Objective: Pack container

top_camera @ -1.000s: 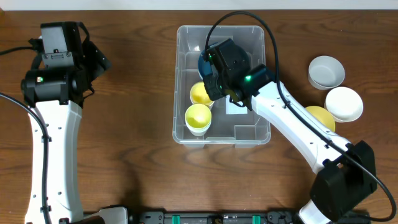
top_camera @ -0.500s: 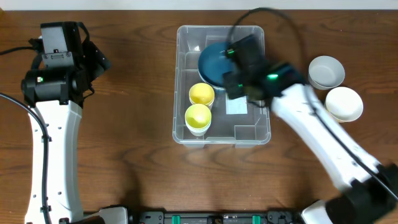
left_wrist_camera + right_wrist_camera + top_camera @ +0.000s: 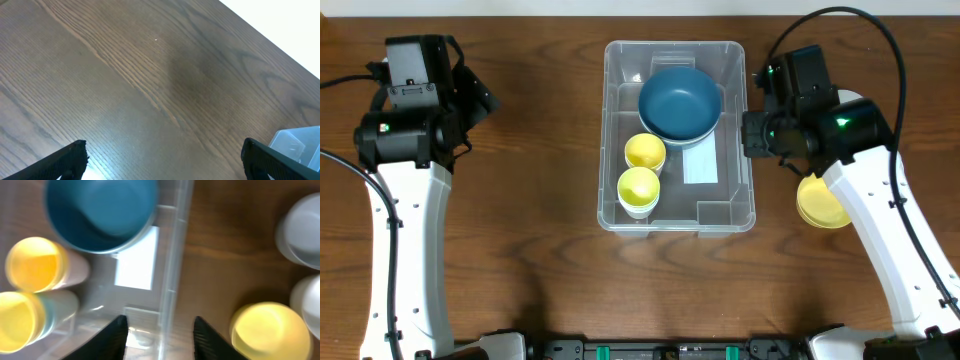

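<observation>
Spread and seemingly empty in its blurred wrist view, the right gripper (image 3: 159, 321) has swung from over the mid-table container (image 3: 612, 120) to beside its right wall, leaving the blue bowl (image 3: 680, 102) inside, so the yellow bowl (image 3: 820, 202) right of the container likely goes next; the left gripper (image 3: 164, 145), also spread, waits well left.

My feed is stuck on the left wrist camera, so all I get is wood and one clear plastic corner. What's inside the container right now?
Observer: A blue bowl sits at the far end of the container, with two yellow cups nearer the robot.
Operator: Where's the right claw?
Observer: The right claw is open and empty, over the container's right wall.
Operator: Any bowls outside it?
Observer: Yes, a yellow bowl and two white bowls stand on the table to the container's right.
</observation>
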Available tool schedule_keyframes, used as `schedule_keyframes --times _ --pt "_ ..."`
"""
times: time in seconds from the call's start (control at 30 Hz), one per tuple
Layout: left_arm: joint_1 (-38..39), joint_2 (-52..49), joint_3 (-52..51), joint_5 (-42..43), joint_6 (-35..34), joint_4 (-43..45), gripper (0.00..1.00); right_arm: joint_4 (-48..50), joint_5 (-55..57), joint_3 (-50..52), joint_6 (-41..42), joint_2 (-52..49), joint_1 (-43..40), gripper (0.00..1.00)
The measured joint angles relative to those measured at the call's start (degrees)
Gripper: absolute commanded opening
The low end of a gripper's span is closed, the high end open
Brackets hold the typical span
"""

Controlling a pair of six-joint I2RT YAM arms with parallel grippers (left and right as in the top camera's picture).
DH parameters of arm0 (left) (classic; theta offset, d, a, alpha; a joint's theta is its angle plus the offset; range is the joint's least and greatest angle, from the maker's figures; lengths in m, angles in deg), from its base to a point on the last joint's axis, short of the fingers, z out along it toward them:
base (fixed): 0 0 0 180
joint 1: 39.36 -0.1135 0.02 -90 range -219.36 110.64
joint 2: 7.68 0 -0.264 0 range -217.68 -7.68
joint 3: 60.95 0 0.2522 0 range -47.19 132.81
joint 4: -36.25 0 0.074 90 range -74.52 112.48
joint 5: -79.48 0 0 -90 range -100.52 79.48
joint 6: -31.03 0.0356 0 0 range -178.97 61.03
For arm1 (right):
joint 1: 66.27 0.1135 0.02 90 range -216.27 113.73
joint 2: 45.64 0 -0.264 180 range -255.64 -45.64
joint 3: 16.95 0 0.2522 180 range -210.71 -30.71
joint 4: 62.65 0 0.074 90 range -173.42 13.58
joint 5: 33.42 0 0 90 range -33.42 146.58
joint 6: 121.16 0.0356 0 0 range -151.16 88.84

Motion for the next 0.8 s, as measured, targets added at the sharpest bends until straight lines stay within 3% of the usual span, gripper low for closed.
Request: schedule_keyframes --times 0.07,0.1,0.43,0.8 --pt "0.0 0.0 0.0 0.0 0.0 0.0 0.98 2.3 -1.5 0.2 -0.7 0.0 1.2 0.04" --pt "0.0 0.0 0.0 0.0 0.0 0.0 0.98 3.7 -2.1 0.3 -1.1 0.0 1.9 0.01" --pt "0.0 0.0 0.0 0.0 0.0 0.0 0.98 21.5 -4.5 8.0 -1.5 -3.0 14.1 0.01" --pt "0.0 0.0 0.0 0.0 0.0 0.0 0.98 24.7 -4.8 9.7 -1.6 -15.3 19.1 0.01"
